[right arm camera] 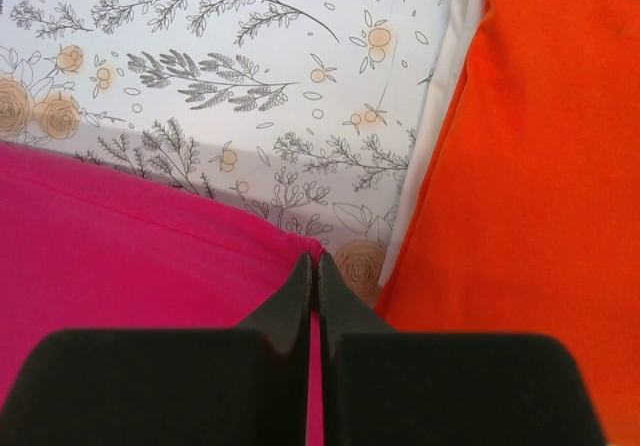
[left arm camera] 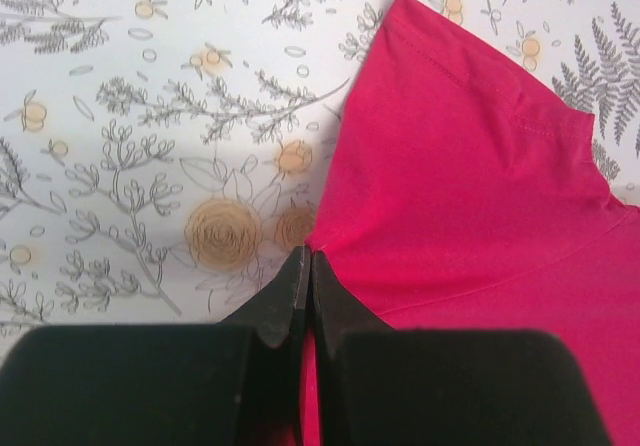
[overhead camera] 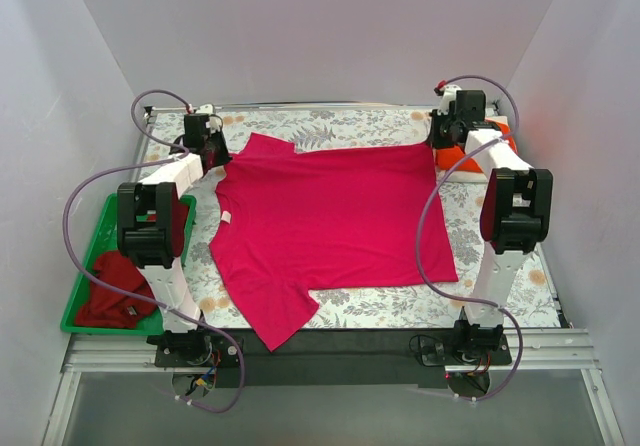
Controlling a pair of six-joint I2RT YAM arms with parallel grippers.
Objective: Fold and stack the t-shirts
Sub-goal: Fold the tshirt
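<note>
A magenta-pink t-shirt (overhead camera: 330, 221) lies spread flat on the floral table. My left gripper (overhead camera: 212, 153) is shut on its far left edge beside the sleeve, as the left wrist view (left arm camera: 308, 258) shows, with pink cloth (left arm camera: 480, 196) between the jaws. My right gripper (overhead camera: 445, 138) is shut on the shirt's far right corner (right arm camera: 150, 236), as the right wrist view (right arm camera: 313, 261) shows. A folded orange-red t-shirt (right arm camera: 530, 156) lies on a white t-shirt (right arm camera: 440, 96) just right of that corner. A darker red t-shirt (overhead camera: 115, 291) lies crumpled in the green tray.
The green tray (overhead camera: 82, 276) sits at the table's left edge beside the left arm. The orange-red and white stack (overhead camera: 455, 156) lies at the far right corner. White walls enclose the floral table (overhead camera: 400, 306) on three sides.
</note>
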